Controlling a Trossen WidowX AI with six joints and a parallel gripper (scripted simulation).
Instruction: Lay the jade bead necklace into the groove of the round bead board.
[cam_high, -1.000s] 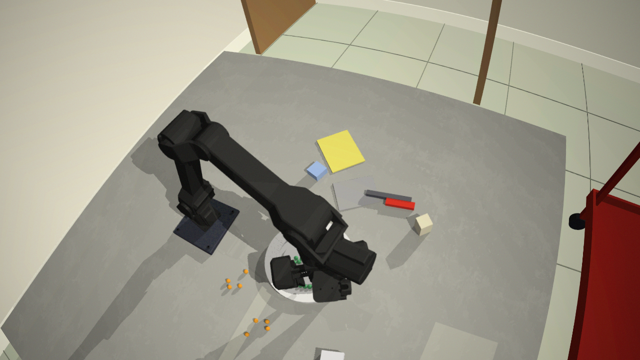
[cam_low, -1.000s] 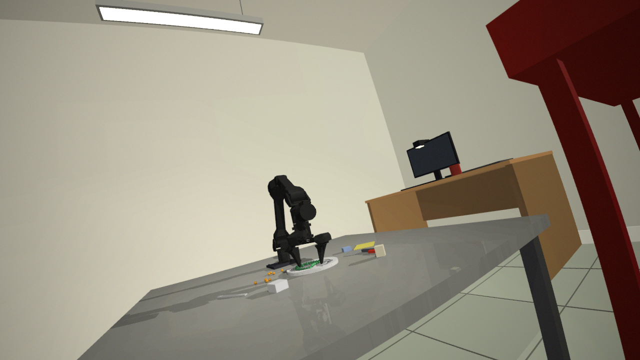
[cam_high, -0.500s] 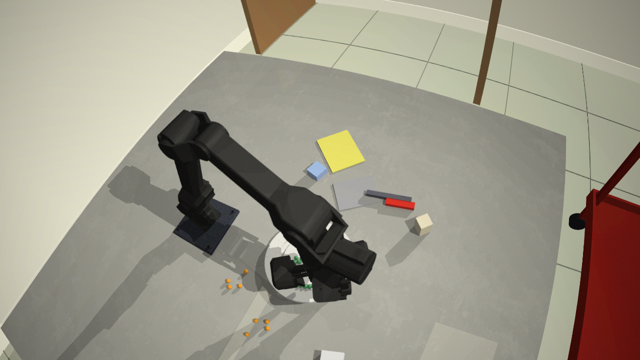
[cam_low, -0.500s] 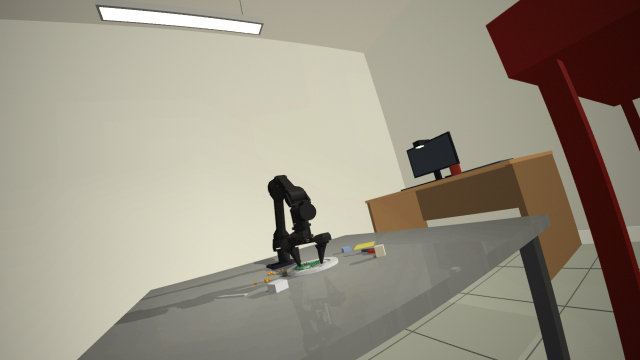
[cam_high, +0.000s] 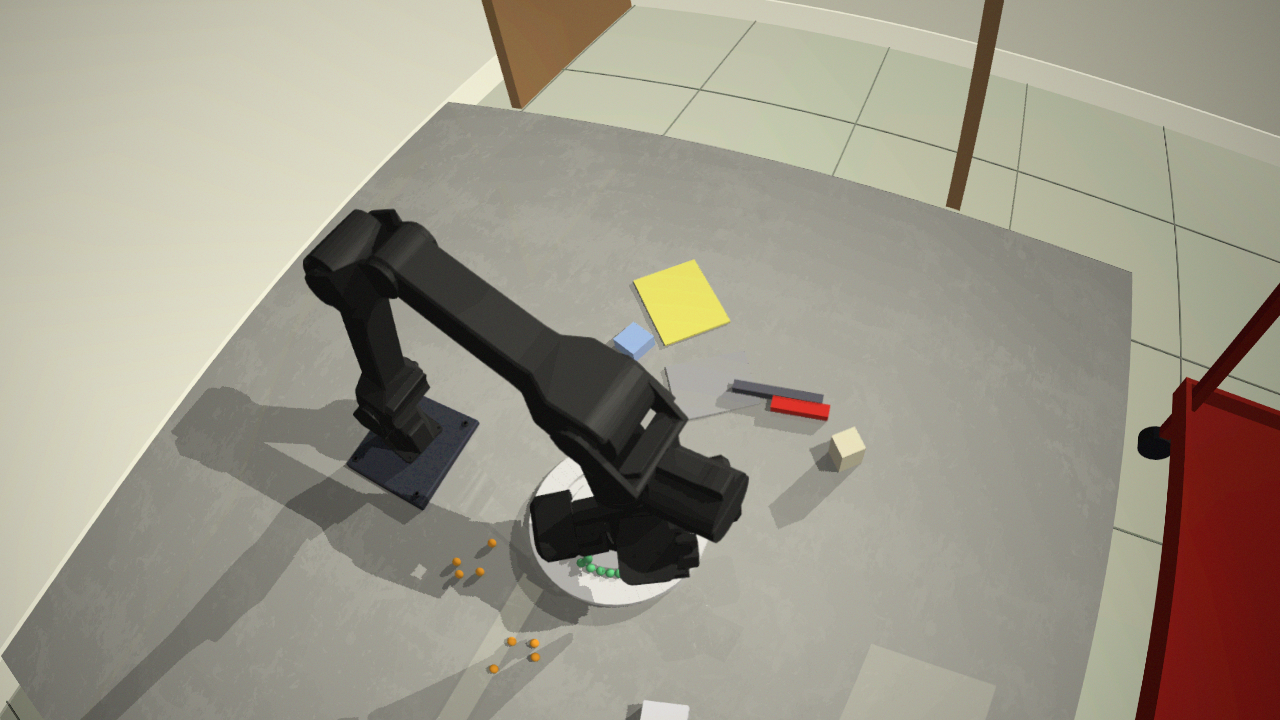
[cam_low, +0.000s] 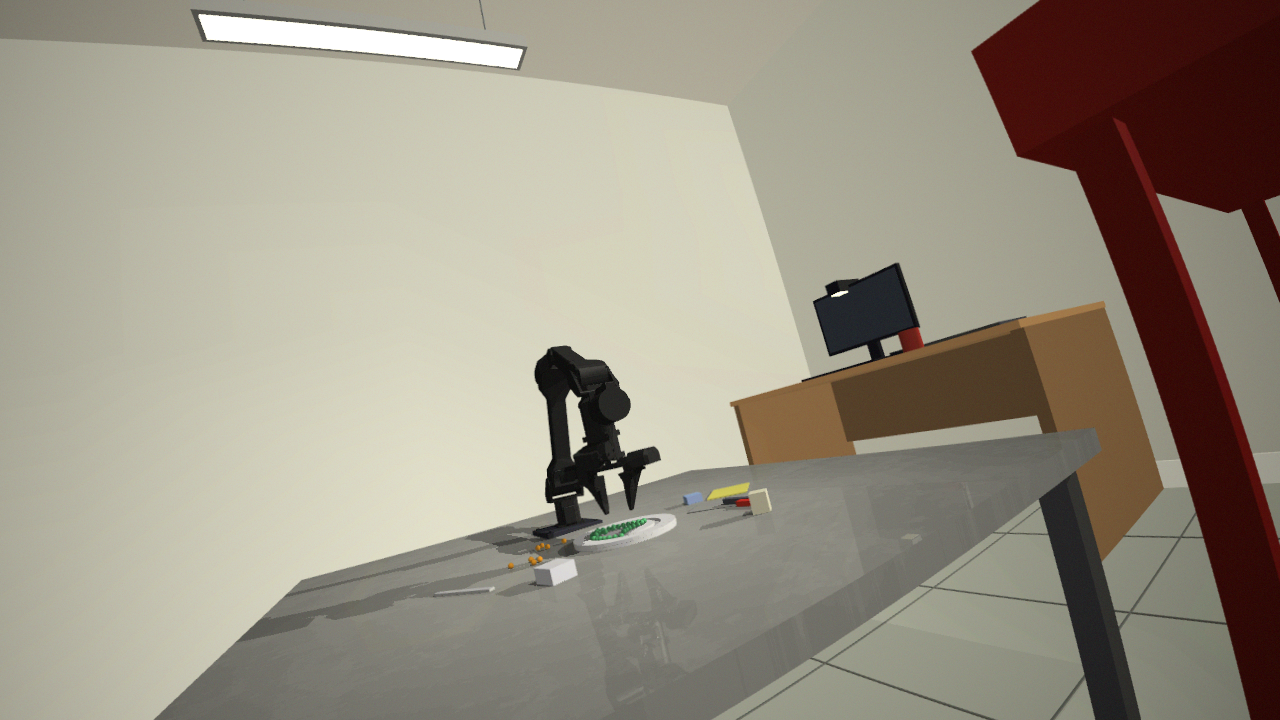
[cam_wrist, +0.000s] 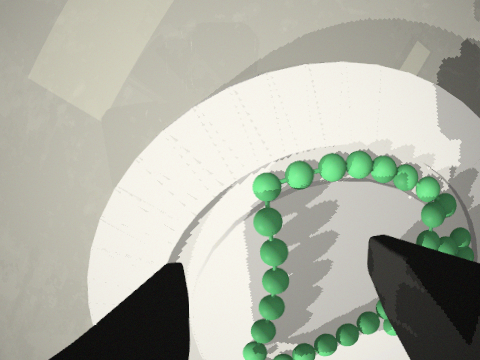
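The white round bead board (cam_high: 608, 592) (cam_low: 664, 526) (cam_wrist: 150, 200) lies under the arm. The jade bead necklace (cam_high: 601, 570) (cam_low: 597, 534) (cam_wrist: 300, 174) is a loop of green beads on it. In the wrist view its upper arc follows the groove, its left side runs nearly straight over the inner disc, and beads bunch at the right. The left stretch of the groove holds no beads. My gripper (cam_low: 619, 510) (cam_wrist: 279, 266) is open and empty above the board, with the necklace's left side showing between its fingers. The right finger hides some beads; in the top view the arm hides the fingertips.
Several small orange beads (cam_high: 492, 542) lie left of the board. A blue block (cam_high: 633, 338), a yellow square (cam_high: 682, 301), a dark bar (cam_high: 776, 391), a red bar (cam_high: 800, 408) and a beige cube (cam_high: 846, 447) (cam_low: 759, 501) lie beyond it. A white block (cam_high: 665, 710) (cam_low: 554, 572) lies nearer.
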